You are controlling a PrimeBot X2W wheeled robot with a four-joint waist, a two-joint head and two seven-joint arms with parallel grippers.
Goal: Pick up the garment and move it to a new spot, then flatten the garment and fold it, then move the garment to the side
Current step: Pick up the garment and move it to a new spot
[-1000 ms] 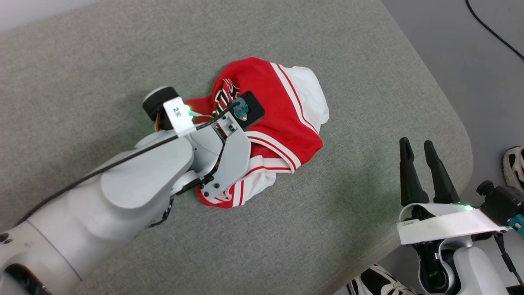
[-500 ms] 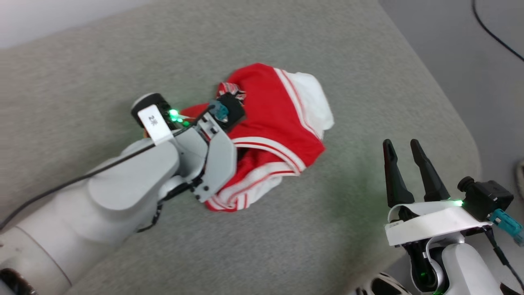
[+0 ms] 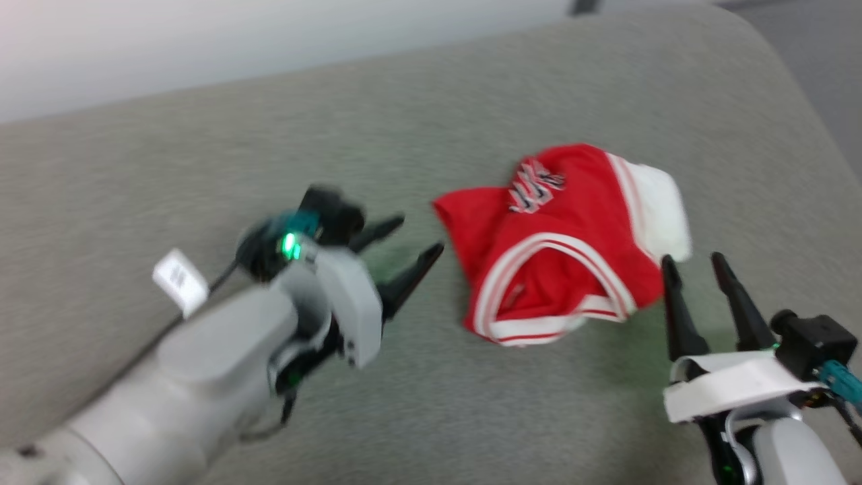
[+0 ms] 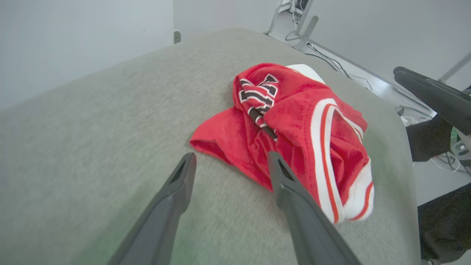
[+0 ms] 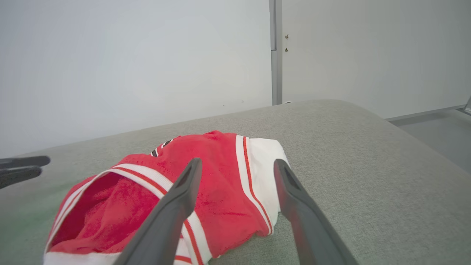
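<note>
The garment (image 3: 559, 242) is a red jersey with white-and-red striped trim, lying crumpled in a heap on the grey padded table (image 3: 202, 168), black lettering on top and a white patch at its right end. My left gripper (image 3: 419, 234) is open, just left of the heap and clear of it. In the left wrist view the left gripper (image 4: 231, 156) has nothing between its fingers, and the garment (image 4: 294, 121) lies just past the right fingertip. My right gripper (image 3: 692, 259) is open at the heap's near right corner. The right gripper (image 5: 238, 162) points at the garment (image 5: 220, 176).
The table's rounded right edge (image 3: 815, 121) drops to a grey floor. Cables (image 4: 331, 62) and a metal stand (image 4: 305, 22) lie beyond the far corner. A pale wall (image 5: 147, 66) rises behind the table. Bare grey surface spreads left of the garment.
My left gripper has opened, let go of the garment and drawn back to its left. The garment now lies free. The head camera has shifted, so the whole scene sits further right.
</note>
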